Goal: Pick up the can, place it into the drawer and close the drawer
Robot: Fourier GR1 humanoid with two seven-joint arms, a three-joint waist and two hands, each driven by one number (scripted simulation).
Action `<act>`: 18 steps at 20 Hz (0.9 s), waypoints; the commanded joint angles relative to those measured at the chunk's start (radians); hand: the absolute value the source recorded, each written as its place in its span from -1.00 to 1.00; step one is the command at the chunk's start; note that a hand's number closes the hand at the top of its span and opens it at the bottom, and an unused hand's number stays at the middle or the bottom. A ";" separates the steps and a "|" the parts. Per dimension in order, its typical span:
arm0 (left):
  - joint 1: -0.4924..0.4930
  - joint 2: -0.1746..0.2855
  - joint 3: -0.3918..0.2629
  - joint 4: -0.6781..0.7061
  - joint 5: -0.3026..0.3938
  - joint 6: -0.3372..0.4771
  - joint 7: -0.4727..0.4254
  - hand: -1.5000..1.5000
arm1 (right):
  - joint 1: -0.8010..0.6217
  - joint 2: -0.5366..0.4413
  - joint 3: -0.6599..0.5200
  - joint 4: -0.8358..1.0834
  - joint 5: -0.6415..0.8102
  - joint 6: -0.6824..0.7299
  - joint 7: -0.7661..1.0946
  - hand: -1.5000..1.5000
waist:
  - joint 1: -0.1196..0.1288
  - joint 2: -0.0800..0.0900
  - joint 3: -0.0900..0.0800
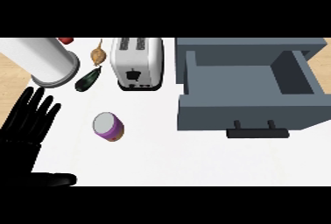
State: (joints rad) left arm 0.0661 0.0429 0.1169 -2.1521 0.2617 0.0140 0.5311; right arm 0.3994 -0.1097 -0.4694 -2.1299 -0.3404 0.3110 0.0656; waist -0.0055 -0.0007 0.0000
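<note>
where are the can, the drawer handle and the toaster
can (108, 127), head view, middle of its purple side
drawer handle (257, 132), head view, middle of the dark bar
toaster (136, 61), head view, white body below the slots

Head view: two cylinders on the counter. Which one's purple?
The small can, alone mid-counter in front of the toaster. The other cylinder is tall and white, at the back left.

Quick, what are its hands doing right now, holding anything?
Left hand: open, resting at the left edge, holding nothing.
Right hand: not in view.
</note>
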 commanded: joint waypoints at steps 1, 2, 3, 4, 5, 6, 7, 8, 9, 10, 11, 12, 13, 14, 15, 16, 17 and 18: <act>-0.084 0.007 0.019 0.108 -0.008 0.021 -0.012 -1.00 | 0.000 0.015 -0.024 -0.012 -0.008 0.019 0.022 -1.00 | -0.001 0.000 0.000; -0.067 -0.037 -0.047 0.121 -0.079 0.047 -0.037 -1.00 | -0.036 -0.016 -0.048 0.018 -0.047 0.021 0.037 -1.00 | 0.000 0.001 0.000; -0.055 -0.035 -0.053 0.128 -0.063 0.022 -0.056 -1.00 | 0.017 0.051 -0.017 0.020 0.058 0.045 -0.060 -1.00 | -0.001 0.000 0.000; -0.104 0.003 0.015 0.162 -0.025 0.025 -0.032 -1.00 | 0.037 0.034 -0.038 -0.075 -0.024 0.039 0.040 -1.00 | -0.002 0.000 0.000; -0.067 -0.015 0.009 0.211 -0.018 -0.009 -0.106 -1.00 | 0.044 -0.011 -0.105 0.014 -0.078 0.102 -0.020 -1.00 | -0.003 0.000 0.000; 0.004 -0.041 -0.093 0.145 -0.085 0.043 -0.119 -1.00 | 0.009 0.006 -0.084 0.008 -0.057 0.067 0.024 -1.00 | 0.001 0.000 0.000; -0.028 -0.042 -0.070 0.225 -0.084 0.002 -0.149 -1.00 | 0.035 0.002 -0.102 0.076 -0.048 0.137 -0.069 -1.00 | -0.002 0.000 0.000; -0.117 -0.029 -0.022 0.304 -0.079 0.019 -0.170 -1.00 | -0.036 0.004 -0.071 0.029 -0.003 0.054 0.005 -1.00 | 0.000 0.001 0.000; -0.026 -0.042 -0.081 0.300 -0.094 0.023 -0.253 -1.00 | 0.024 -0.011 -0.111 0.015 -0.083 0.111 0.019 -1.00 | -0.001 0.000 0.000; -0.045 -0.035 -0.053 0.280 -0.100 0.017 -0.191 -1.00 | 0.031 0.029 -0.108 -0.022 -0.083 0.097 0.029 -1.00 | 0.000 0.000 0.000; -0.052 -0.042 -0.077 0.330 -0.103 0.040 -0.236 -1.00 | 0.001 -0.003 -0.127 0.007 -0.083 0.105 0.024 -1.00 | 0.000 0.000 0.000; -0.068 -0.036 -0.060 0.316 -0.108 0.031 -0.204 -1.00 | -0.017 0.010 -0.122 0.021 -0.065 0.101 0.029 -1.00 | 0.001 0.000 0.000; -0.089 -0.042 -0.075 0.418 -0.107 0.052 -0.285 -1.00 | 0.025 0.038 -0.110 -0.042 -0.066 0.092 0.048 -1.00 | -0.003 0.001 0.000; -0.100 -0.043 -0.103 0.375 -0.143 0.087 -0.232 -1.00 | 0.015 0.002 -0.145 -0.039 -0.103 0.109 0.071 -1.00 | -0.001 0.000 0.000; -0.059 -0.030 -0.052 0.431 -0.101 -0.002 -0.321 -1.00 | -0.004 0.022 -0.123 -0.016 -0.060 0.110 0.051 -1.00 | 0.001 0.000 0.000; -0.071 -0.043 -0.078 0.473 -0.128 0.035 -0.349 -1.00 | 0.003 -0.007 -0.165 -0.036 -0.119 0.112 0.076 -1.00 | -0.001 0.000 0.000; -0.163 -0.043 -0.040 0.535 -0.140 0.063 -0.330 -1.00 | 0.065 0.049 -0.142 -0.043 -0.086 0.157 0.031 -1.00 | -0.006 0.001 0.000; -0.061 -0.043 -0.080 0.501 -0.128 0.056 -0.367 -1.00 | -0.036 -0.032 -0.184 -0.004 -0.136 0.103 0.091 -1.00 | 0.001 0.001 0.000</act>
State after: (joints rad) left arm -0.0175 0.0039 0.0515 -1.7247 0.1441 0.0574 0.2370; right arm 0.4074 -0.1022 -0.6099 -2.1486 -0.4327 0.4222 0.1181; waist -0.0067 -0.0003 -0.0002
